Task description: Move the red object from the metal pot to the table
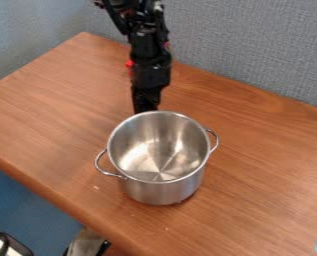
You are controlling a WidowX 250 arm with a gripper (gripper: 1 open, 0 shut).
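Observation:
The metal pot (158, 155) stands upright in the middle of the table (47, 100), and its shiny inside shows nothing in it. My gripper (146, 104) points straight down just behind the pot's far rim. Its dark fingers are together, shut, with nothing visible between them. A small patch of the red object (131, 64) peeks out at the left side of the black arm (149, 50). The arm hides the rest of it, and I cannot tell how it lies.
The wooden top ends in rounded edges at the left and front, with a blue floor below. A grey-blue wall runs close behind the arm. Bare wood lies left and right of the pot.

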